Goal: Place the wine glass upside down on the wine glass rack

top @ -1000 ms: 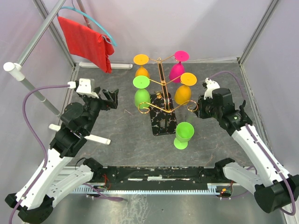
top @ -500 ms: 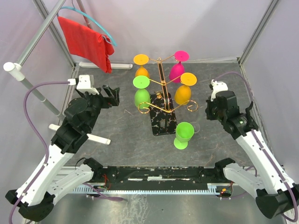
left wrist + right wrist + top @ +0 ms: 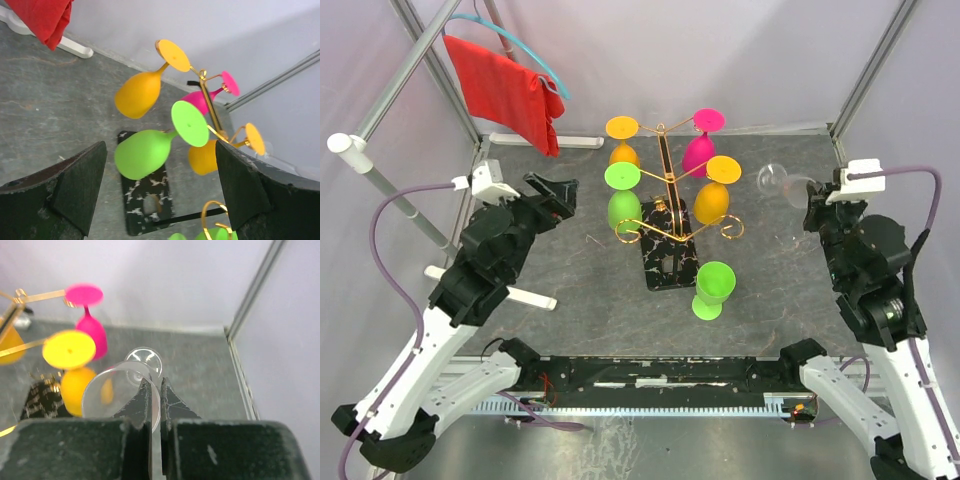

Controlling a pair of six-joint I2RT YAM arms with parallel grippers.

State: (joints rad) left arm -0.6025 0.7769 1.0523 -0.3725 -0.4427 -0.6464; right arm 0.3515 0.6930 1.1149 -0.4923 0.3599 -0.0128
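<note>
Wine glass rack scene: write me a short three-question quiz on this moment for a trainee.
1. How many coloured glasses hang on the wine glass rack?
2. True or false: the left gripper is shut.
3. What does the right gripper hold? A) nothing B) the clear wine glass C) the wine glass rack

Key: 1) four; 2) false; 3) B
</note>
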